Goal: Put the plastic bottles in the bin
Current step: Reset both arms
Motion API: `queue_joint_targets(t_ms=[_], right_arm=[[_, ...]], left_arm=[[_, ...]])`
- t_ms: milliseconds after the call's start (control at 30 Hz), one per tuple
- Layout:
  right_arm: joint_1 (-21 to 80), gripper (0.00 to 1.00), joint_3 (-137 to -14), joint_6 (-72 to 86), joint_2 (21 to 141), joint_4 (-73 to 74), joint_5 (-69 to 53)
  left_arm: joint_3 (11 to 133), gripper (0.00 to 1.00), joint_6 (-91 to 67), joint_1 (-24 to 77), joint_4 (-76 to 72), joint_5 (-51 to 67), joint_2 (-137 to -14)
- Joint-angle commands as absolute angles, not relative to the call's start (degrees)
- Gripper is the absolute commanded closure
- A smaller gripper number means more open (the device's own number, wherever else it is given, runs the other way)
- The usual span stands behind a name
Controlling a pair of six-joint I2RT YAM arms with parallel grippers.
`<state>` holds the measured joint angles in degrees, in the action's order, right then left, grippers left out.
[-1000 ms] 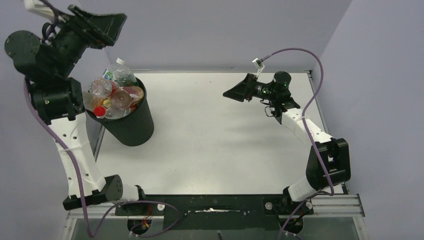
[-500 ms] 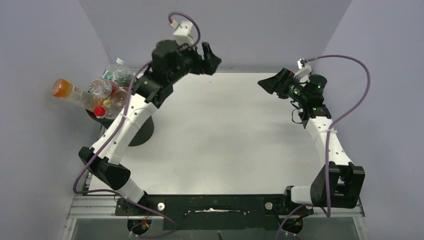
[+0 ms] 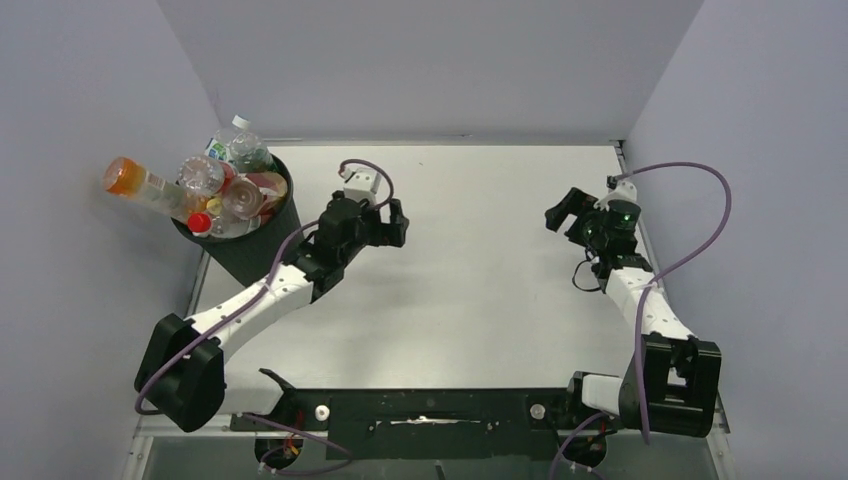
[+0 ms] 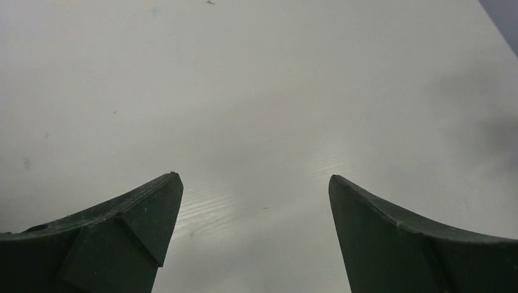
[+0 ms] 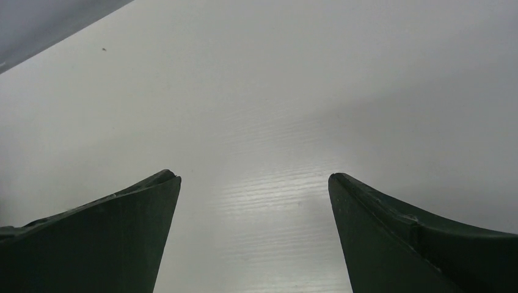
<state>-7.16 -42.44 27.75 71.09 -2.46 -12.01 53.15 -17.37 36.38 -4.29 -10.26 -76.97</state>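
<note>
The black bin (image 3: pixel 262 238) stands at the table's far left corner, heaped with several plastic bottles (image 3: pixel 228 190). An orange-capped bottle (image 3: pixel 145 187) juts out over the bin's left rim toward the wall. My left gripper (image 3: pixel 395 222) hangs open over the table right of the bin, holding nothing; the left wrist view shows only bare tabletop between its fingers (image 4: pixel 128 238). My right gripper (image 3: pixel 560 210) is open and empty near the right side of the table, with bare table between its fingers (image 5: pixel 116 238).
Purple walls close in on the left, back and right of the white table (image 3: pixel 460 290). The arm bases and a black rail (image 3: pixel 430 410) run along the near edge.
An orange-capped bottle now sticks out of the bin's left side. My left arm swung from above the bin down toward the table's middle. The right arm pulled back to the right.
</note>
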Motion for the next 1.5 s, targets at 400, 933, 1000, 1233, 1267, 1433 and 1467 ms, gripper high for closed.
queue_joint_targets(t_ms=[400,933,1000,1233,1267,1433,1467], right_arm=[[-5.59,0.02,-28.39,17.87,72.93,-32.15,2.98],[-5.39,0.02,-19.29,11.45,73.06,-49.72,8.48],[-5.56,0.02,-18.48,11.53,73.91,-52.52,10.00],[-6.13,0.02,-16.37,13.13,72.66,-54.89,14.05],[-6.09,0.02,-15.42,12.62,71.31,-54.41,15.10],[-6.16,0.02,-13.34,11.08,68.56,-53.36,17.94],[-6.16,0.02,-13.59,10.99,68.78,-53.12,18.04]], left_arm=[[27.02,0.05,-15.57,18.36,-25.93,-7.28,-67.52],[22.58,0.06,-6.74,13.15,-38.69,-7.69,-72.35],[22.90,0.06,-5.58,11.66,-38.61,-8.16,-72.82],[20.70,0.06,-5.89,5.01,-41.09,-5.62,-73.39],[19.92,0.06,-6.45,3.92,-41.89,-4.58,-73.45],[16.97,0.06,-7.94,1.55,-47.53,-2.00,-75.96],[16.86,0.06,-7.87,1.50,-48.61,-1.77,-77.14]])
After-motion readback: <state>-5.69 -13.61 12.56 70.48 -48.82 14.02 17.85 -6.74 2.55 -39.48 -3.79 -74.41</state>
